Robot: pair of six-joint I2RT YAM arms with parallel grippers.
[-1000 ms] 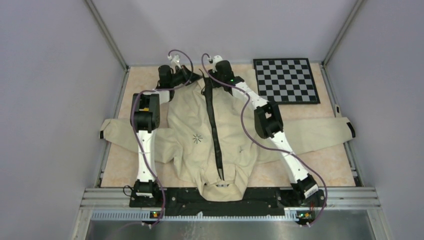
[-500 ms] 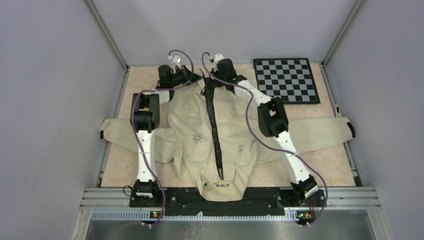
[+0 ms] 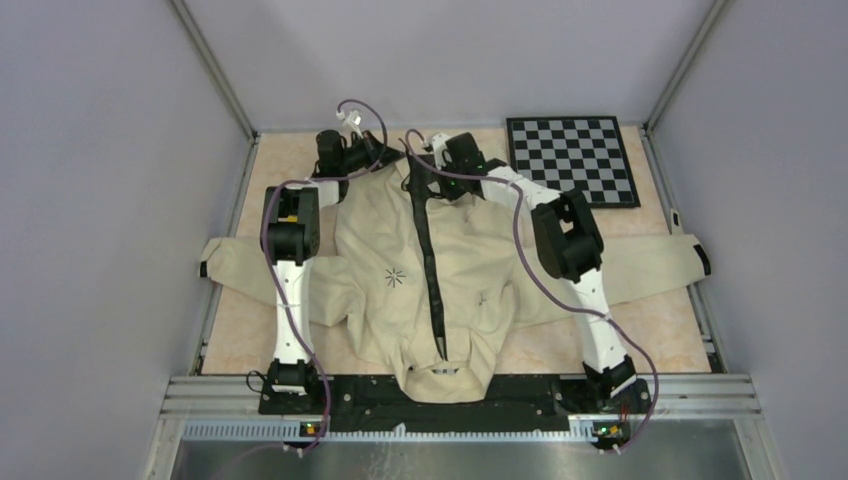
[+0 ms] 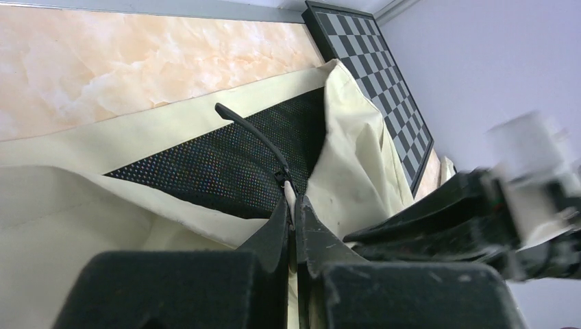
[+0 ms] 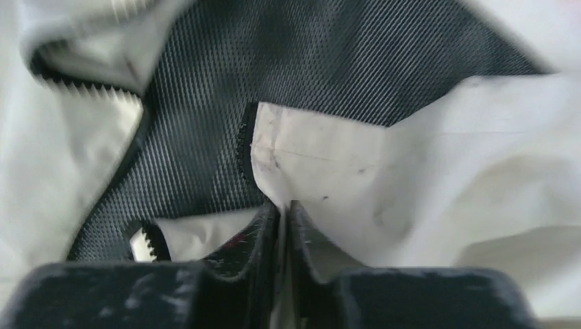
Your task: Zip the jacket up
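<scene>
The jacket (image 3: 400,270) lies spread flat, collar at 6 o'clock and hem at 12. At the hem, the left gripper (image 4: 294,214) pinches one cream front edge and the right gripper (image 5: 282,218) the other, jaws pressed on cloth. It seems best to draw both edges level so the zipper (image 3: 432,270) ends meet. The slider cannot be made out, and the right wrist view is blurred.

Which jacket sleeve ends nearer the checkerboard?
The right sleeve: its dark cuff lies on the same side as the checkerboard, just nearer the arm bases. The left sleeve stretches the opposite way.
</scene>
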